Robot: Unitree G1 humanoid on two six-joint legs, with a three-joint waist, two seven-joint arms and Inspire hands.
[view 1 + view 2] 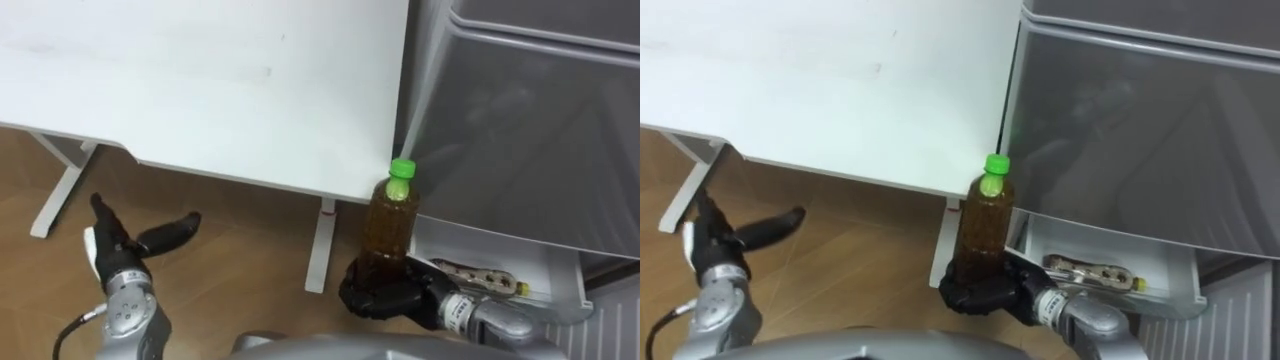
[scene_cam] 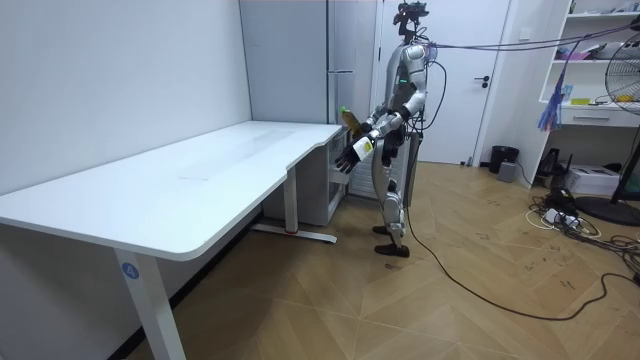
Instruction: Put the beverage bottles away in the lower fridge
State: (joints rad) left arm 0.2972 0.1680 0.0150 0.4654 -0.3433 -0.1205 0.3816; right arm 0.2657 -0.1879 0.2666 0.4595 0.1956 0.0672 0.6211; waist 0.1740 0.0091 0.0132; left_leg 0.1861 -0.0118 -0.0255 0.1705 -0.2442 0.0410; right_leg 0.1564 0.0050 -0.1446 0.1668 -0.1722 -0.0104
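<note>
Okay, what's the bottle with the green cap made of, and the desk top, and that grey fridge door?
Bottle: likely clear plastic, since the brown drink shows through. Its cap looks like opaque green plastic.
Desk top: smooth matte white, probably laminate; its core is hidden.
Fridge door: grey with soft reflections, maybe brushed metal or a coated panel.

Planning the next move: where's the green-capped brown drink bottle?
Eye views, lower middle: the green-capped brown bottle is upright in the right hand, between the white desk's corner and the grey fridge's open drawer.
</note>
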